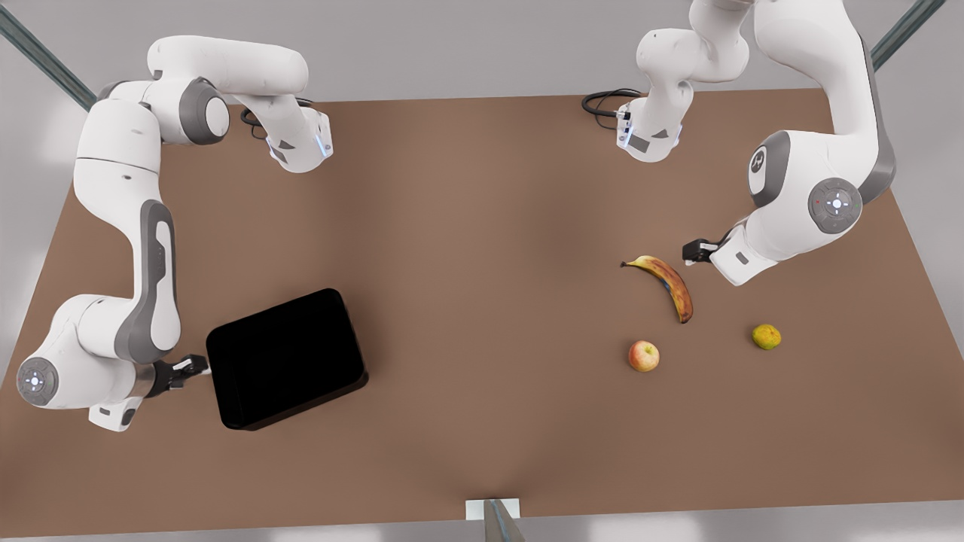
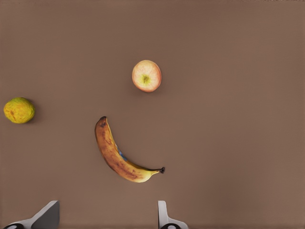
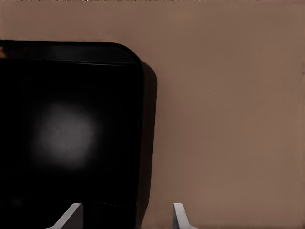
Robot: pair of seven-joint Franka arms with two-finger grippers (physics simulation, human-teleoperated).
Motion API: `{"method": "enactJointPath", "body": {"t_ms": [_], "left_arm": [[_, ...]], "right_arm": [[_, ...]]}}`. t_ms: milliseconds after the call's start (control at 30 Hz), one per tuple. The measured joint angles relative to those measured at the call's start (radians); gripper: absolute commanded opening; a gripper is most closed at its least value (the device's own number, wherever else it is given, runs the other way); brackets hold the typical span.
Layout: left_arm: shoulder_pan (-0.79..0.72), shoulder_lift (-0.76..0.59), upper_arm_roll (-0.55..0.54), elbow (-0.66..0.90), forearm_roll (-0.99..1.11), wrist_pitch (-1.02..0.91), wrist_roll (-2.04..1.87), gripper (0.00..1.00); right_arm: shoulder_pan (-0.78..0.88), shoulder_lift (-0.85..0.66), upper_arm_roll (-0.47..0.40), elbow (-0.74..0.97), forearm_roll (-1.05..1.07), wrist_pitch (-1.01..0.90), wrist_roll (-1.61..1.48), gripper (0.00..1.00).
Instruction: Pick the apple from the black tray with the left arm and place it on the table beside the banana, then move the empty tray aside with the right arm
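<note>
Apple's off the tray: the small red-pink apple with the pale yellow patch (image 1: 644, 355) sits on the matte brown counter (image 1: 482, 226), near the blunt end of the curved, brown-blotched yellow banana (image 1: 666, 285), not touching it. A lumpy yellow-green citrus-like fruit (image 1: 766, 336) lies on the banana's other side, well apart.

My left gripper (image 2: 107, 214) hovers over the fruit with its jaws apart and empty, on the front view's right. I read this arm as done and waiting.

What's left is the glossy black rectangular tray (image 1: 286, 359), empty, on the front view's left. My right gripper (image 3: 126, 214) is at its short edge, jaws apart, one fingertip (image 3: 71, 213) over the tray floor, the other (image 3: 180, 213) over bare counter, so the rim runs between them. The tray's long axis runs away from the jaws. Can't tell whether the fingertips are low enough to clamp the rim. Right arm is clearly the nearer one for the tray.
</note>
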Motion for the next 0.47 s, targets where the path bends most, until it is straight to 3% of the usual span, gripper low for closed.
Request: {"method": "enactJointPath", "body": {"t_ms": [133,233,300,333,400,467], "left_arm": [[-0.003,0.002,-0.001,0.008,0.002,0.0,0.004,1.0],[-0.022,0.018,0.0,0.045,0.001,0.0,0.005,1.0],[-0.035,0.022,0.002,0.053,-0.002,-0.001,0.006,1.0],[-0.035,0.022,0.003,0.054,-0.003,-0.002,0.006,1.0],[-0.03,0.023,0.005,0.056,-0.006,-0.003,0.007,1.0],[-0.026,0.023,0.006,0.057,-0.007,-0.004,0.007,1.0]], "right_arm": [[0.004,-0.189,0.011,0.007,0.039,-0.096,0.038,1.0],[0.011,-0.307,0.116,0.008,0.046,-0.187,0.113,1.0],[0.034,-0.343,0.141,0.007,0.006,-0.227,0.171,1.0],[0.085,-0.364,0.123,0.006,-0.031,-0.238,0.198,1.0],[0.255,-0.487,-0.056,-0.164,-0.027,-0.208,0.248,1.0],[0.326,-0.542,-0.116,-0.258,-0.036,-0.169,0.294,1.0]]}}
